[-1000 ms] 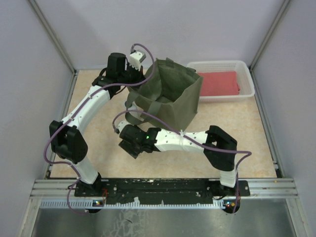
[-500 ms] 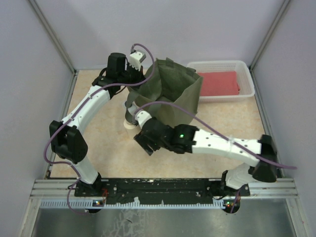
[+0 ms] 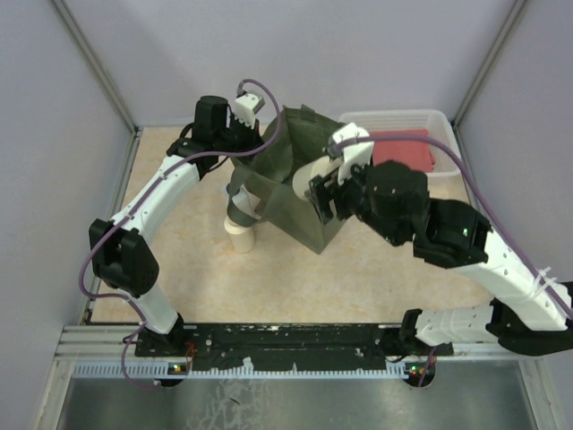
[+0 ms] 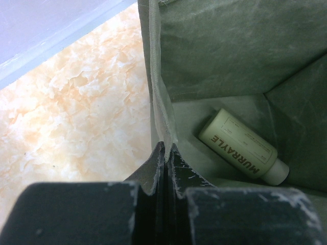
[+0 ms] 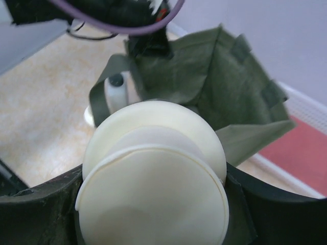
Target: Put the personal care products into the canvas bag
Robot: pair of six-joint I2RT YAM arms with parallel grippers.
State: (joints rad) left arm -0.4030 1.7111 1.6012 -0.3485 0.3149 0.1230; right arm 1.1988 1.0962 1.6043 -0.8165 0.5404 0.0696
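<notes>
The olive canvas bag [image 3: 336, 166] stands open in mid-table. My left gripper [image 3: 248, 134] is shut on the bag's left rim [image 4: 162, 107]. A pale yellowish bottle [image 4: 240, 152] lies inside on the bag's floor. My right gripper [image 3: 324, 191] is shut on a clear bottle with a wide cream cap [image 5: 153, 168] and holds it above the bag's near edge; this bottle also shows in the top view [image 3: 307, 179]. A cream-capped bottle [image 3: 240, 235] and a white bottle with a grey cap [image 5: 116, 92] stand on the table by the bag's left near corner.
A white mesh basket [image 3: 448, 159] with a red folded cloth [image 3: 398, 150] sits at the back right, just right of the bag. Pale walls close in the table on three sides. The right arm spans the right half of the table.
My right arm has risen from the table in front of the bag and swung right, carrying the cream-capped bottle up over the bag. The left arm has not moved.
</notes>
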